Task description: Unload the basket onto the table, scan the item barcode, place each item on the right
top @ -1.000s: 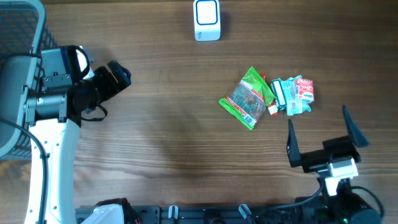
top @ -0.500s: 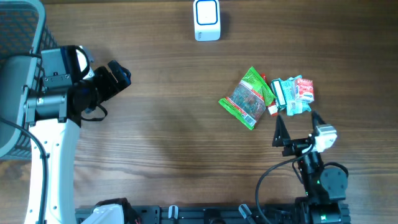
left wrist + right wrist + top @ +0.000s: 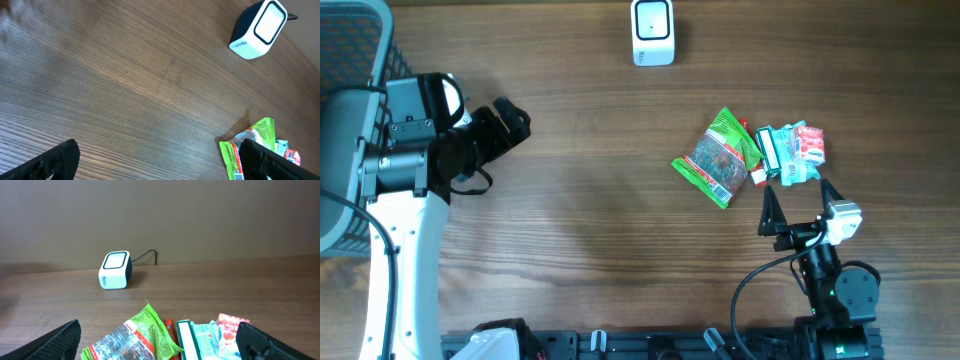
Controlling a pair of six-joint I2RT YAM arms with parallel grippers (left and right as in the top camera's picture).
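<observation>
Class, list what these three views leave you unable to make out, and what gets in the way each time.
1. Green packet: overhead, any barcode is too small to tell; right wrist, the bottom edge cuts it off; left wrist, the jaws cover part.
2. Teal packet: right wrist, cut off by the bottom edge.
3. Basket: overhead, cut by the left edge, partly under the left arm.
</observation>
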